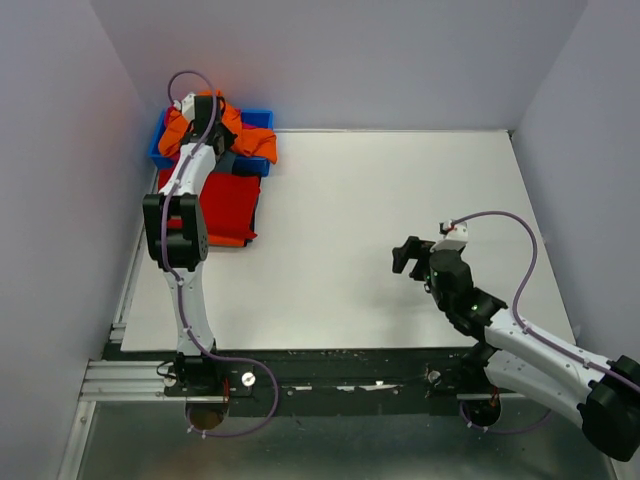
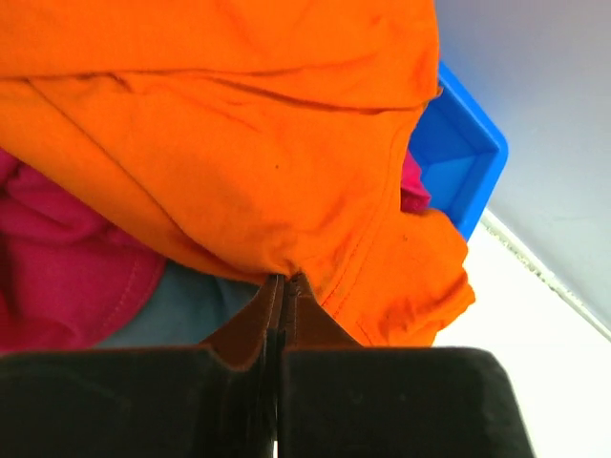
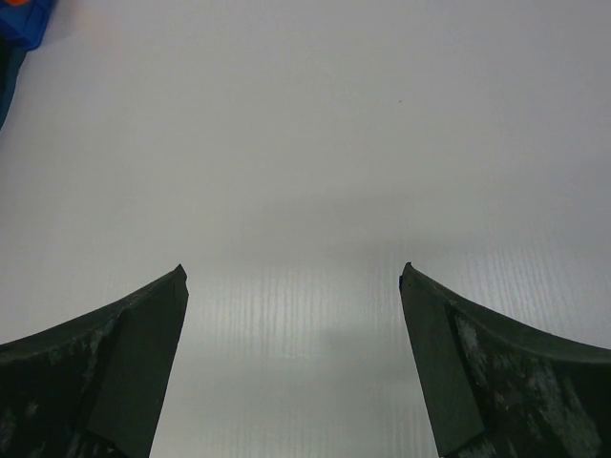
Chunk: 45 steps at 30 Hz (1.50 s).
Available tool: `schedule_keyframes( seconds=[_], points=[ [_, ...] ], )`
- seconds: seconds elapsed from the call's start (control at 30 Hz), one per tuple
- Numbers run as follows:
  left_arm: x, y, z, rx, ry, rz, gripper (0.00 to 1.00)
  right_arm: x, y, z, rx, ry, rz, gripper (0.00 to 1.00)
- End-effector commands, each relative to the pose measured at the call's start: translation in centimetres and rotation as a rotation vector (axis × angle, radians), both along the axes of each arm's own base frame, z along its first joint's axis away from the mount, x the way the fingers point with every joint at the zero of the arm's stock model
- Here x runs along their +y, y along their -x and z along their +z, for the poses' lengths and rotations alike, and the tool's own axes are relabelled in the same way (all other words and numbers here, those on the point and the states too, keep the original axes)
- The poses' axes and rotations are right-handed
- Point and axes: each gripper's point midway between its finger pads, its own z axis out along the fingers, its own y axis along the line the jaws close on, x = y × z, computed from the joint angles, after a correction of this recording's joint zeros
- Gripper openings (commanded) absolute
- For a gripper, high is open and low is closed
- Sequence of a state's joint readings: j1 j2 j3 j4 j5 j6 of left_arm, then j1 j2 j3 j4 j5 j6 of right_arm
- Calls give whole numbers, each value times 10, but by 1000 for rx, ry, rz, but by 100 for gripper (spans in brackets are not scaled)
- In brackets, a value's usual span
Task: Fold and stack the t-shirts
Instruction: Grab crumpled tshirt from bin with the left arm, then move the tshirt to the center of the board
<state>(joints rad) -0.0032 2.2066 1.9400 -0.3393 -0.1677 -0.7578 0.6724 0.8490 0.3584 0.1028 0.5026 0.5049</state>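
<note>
An orange t-shirt (image 1: 250,140) (image 2: 239,143) lies heaped over the blue bin (image 1: 262,118) at the table's back left. My left gripper (image 1: 205,108) (image 2: 284,279) reaches into the heap, its jaws shut on a lower fold of the orange cloth. Beneath that shirt a magenta-pink t-shirt (image 2: 57,277) shows. A folded red t-shirt (image 1: 225,205) lies flat in front of the bin, with an orange edge (image 1: 228,241) peeking out under it. My right gripper (image 1: 405,255) (image 3: 293,272) hovers open over bare table at the right, holding nothing.
A grey cloth piece (image 2: 191,305) sits under the orange shirt beside the pink one. The bin's blue corner (image 2: 458,157) (image 3: 24,24) stands near the back wall. White table surface (image 1: 400,190) stretches between the two arms.
</note>
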Motion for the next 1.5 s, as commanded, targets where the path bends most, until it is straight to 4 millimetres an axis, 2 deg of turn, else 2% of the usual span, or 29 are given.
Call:
schedule_keyframes(
  seconds=[0.0,0.13,0.33,0.47,0.5,0.7,0.8,0.87,0.9,0.93,1.0,1.07,1.13,1.2,1.27,1.3,1.33,1.37,1.4,1.43,1.47],
  points=[
    [10,-10,43,-99,29,8,0,-3,-3,13,-21,-14,-33,100],
    [8,-1,85,-163,28,-5,0,-4,-3,14,-26,-16,-36,100],
    [-7,20,141,-274,75,-62,0,-6,-2,16,-31,-19,-39,100],
    [-27,34,180,-344,105,-129,0,-7,-1,17,-37,-22,-42,100],
    [-50,40,195,-372,122,-193,0,-7,-1,16,-34,-20,-42,100],
    [-144,78,297,-573,207,-488,0,-10,-1,18,-41,-24,-53,100],
    [-204,112,354,-683,269,-670,0,-11,0,19,-45,-26,-59,100],
    [-234,142,397,-776,296,-780,0,-13,0,20,-51,-28,-66,100],
    [-242,158,420,-827,313,-820,0,-15,1,21,-55,-29,-74,100],
    [-244,173,444,-881,332,-842,0,-16,1,22,-57,-31,-80,100],
    [-242,198,479,-981,366,-884,0,-19,2,21,-58,-32,-90,100],
    [-231,212,499,-1050,369,-874,0,-22,3,23,-63,-33,-104,100],
    [-220,212,491,-1031,365,-838,0,-25,5,24,-70,-42,-115,100],
    [-211,202,456,-960,368,-796,0,-30,6,27,-81,-48,-135,100],
    [-202,184,387,-843,378,-719,0,-38,10,26,-77,-45,-170,100],
    [-196,182,360,-820,381,-682,0,-42,12,26,-78,-52,-188,100],
    [-193,178,322,-770,395,-649,2,-48,14,27,-86,-59,-209,100],
    [-192,177,294,-741,419,-637,8,-52,17,30,-100,-80,-225,100],
    [-192,178,264,-705,438,-633,27,-54,19,29,-108,-89,-229,100],
    [-192,177,230,-633,455,-618,55,-53,21,31,-121,-109,-217,100],
    [-191,177,202,-563,462,-597,77,-53,22,30,-134,-114,-210,100]
  ],
)
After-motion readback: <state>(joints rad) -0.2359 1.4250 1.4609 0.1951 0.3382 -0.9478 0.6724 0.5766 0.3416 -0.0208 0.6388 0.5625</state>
